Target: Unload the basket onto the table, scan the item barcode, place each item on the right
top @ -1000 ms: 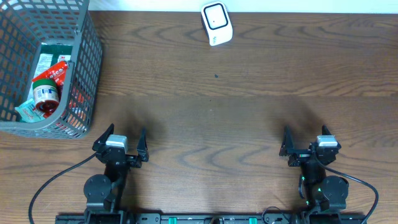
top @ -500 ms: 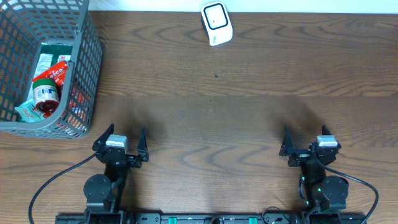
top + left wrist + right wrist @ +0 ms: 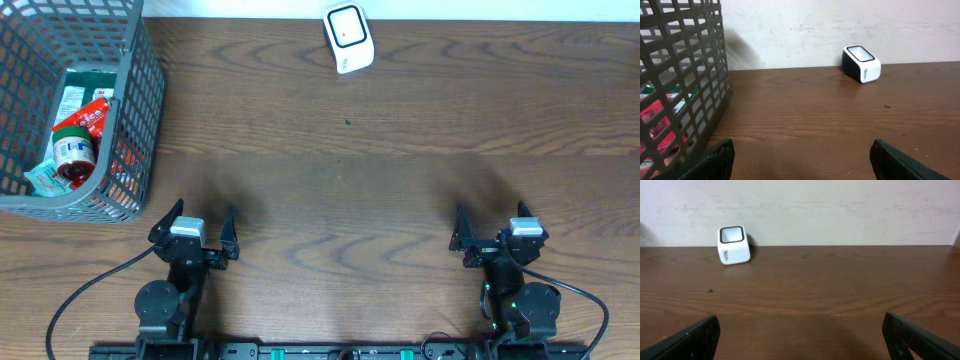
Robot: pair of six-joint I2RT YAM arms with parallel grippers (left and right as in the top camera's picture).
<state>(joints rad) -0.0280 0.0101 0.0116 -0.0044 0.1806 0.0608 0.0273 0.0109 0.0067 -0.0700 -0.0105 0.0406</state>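
A grey mesh basket (image 3: 140, 100) holds a round jar (image 3: 73, 150) and some packets (image 3: 82, 108). The left gripper (image 3: 197, 226) and right gripper (image 3: 491, 230) both gape wide, holding nothing.

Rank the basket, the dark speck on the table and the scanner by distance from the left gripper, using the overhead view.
1. The basket, just beyond the left gripper, to its left.
2. The dark speck, mid-table.
3. The scanner, at the far edge.
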